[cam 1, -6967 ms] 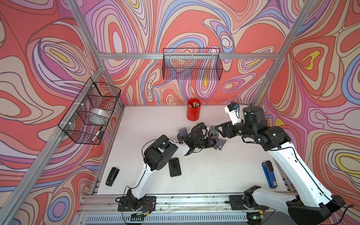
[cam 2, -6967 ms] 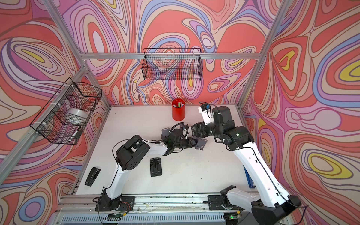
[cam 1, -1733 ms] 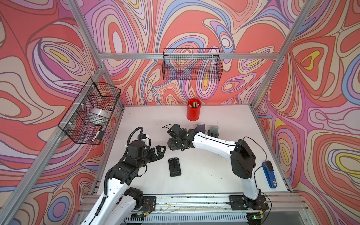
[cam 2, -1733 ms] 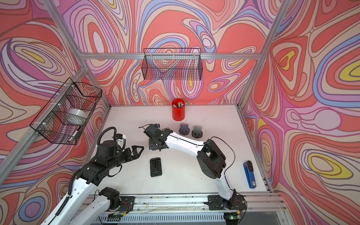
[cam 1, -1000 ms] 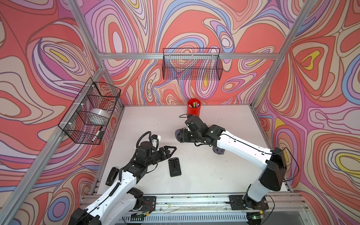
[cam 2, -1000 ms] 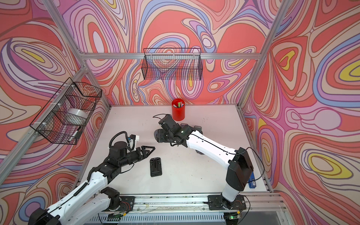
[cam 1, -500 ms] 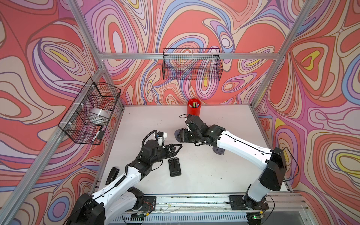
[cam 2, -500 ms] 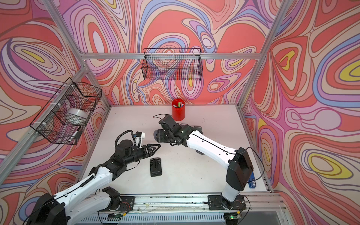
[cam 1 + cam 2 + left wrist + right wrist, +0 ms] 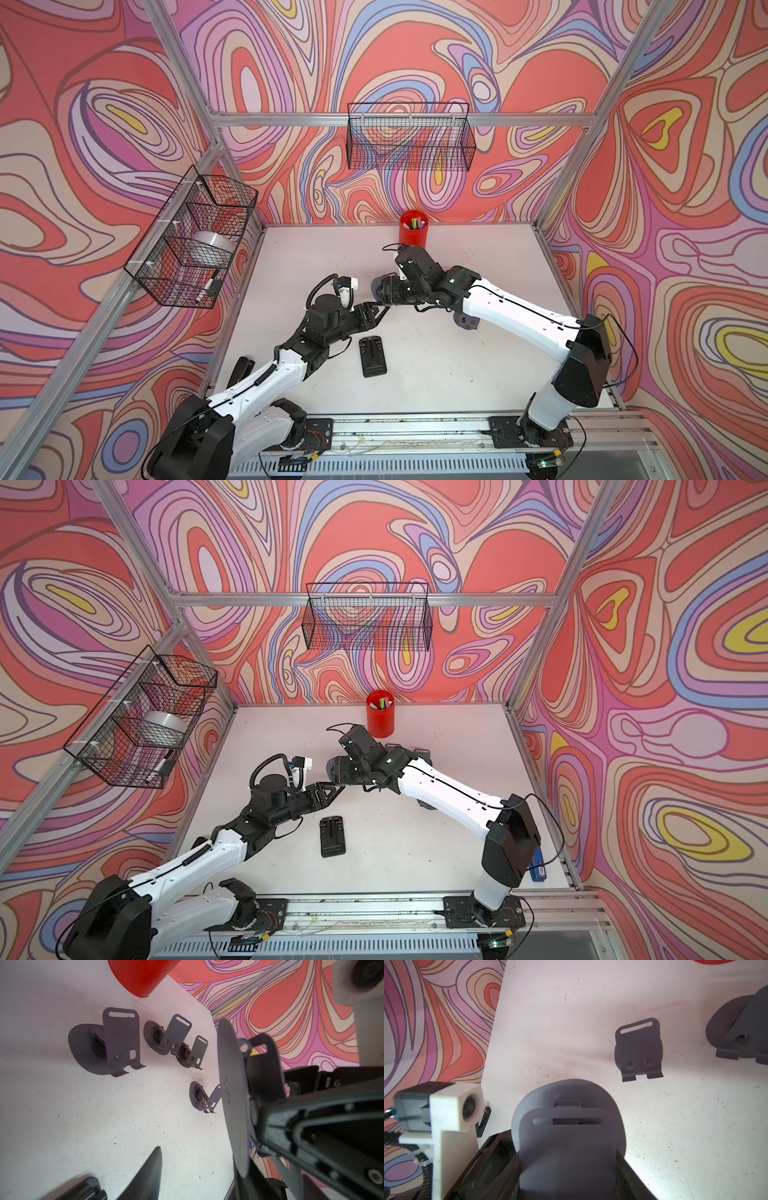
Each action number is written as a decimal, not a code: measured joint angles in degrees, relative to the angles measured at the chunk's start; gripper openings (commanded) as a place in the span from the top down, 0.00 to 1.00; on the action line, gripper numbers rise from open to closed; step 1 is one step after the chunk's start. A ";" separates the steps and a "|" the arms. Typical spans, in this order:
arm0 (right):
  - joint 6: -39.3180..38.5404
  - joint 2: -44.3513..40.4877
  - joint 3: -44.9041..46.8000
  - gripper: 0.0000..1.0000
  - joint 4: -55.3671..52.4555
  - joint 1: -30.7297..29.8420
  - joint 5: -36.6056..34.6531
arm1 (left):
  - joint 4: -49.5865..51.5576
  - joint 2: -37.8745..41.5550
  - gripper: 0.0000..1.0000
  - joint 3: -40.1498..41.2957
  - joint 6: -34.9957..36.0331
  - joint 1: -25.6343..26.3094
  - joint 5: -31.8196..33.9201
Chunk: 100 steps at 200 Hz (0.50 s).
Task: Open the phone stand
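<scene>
My right gripper (image 9: 568, 1159) is shut on a grey phone stand (image 9: 566, 1136), gripping its folded back plate by both side edges and holding it above the table. In both top views the phone stand (image 9: 380, 286) (image 9: 332, 769) hangs mid-table in front of the right gripper (image 9: 395, 291) (image 9: 347, 773). The left gripper (image 9: 376, 311) (image 9: 332, 789) has reached in just below it. In the left wrist view the stand's oval base (image 9: 232, 1084) shows edge-on beside one side of the open left gripper (image 9: 199, 1159). A wide gap separates it from the other finger (image 9: 145, 1178).
Several opened grey stands (image 9: 108, 1043) (image 9: 168, 1036) (image 9: 639, 1049) stand near a red pen cup (image 9: 412, 232) at the back. A flat black rectangular object (image 9: 372, 356) lies near the front. A black stapler (image 9: 243, 368) sits at the left edge, a blue item (image 9: 538, 868) front right.
My left arm has stretched forward and right until its jaws reach the held stand, and they are just starting to close. The right arm and the stand have stayed put over the last second.
</scene>
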<state>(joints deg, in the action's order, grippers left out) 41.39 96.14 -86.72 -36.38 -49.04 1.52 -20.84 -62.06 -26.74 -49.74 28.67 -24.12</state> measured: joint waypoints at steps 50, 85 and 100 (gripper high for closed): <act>0.00 0.00 0.50 0.98 -0.13 0.20 0.92 | -4.02 -2.43 0.71 -0.61 -0.02 0.13 1.05; 0.02 0.00 0.57 0.98 0.00 0.31 0.92 | -6.36 -3.32 0.86 -1.03 0.24 0.35 0.07; 0.00 0.00 0.57 0.98 -0.09 0.52 1.31 | -6.62 -3.39 0.89 -1.09 0.98 0.42 -0.28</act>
<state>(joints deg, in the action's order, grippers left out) 41.39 96.14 -86.15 -36.47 -48.51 2.83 -27.46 -65.45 -27.83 -48.75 29.08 -24.40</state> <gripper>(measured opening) 0.600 0.139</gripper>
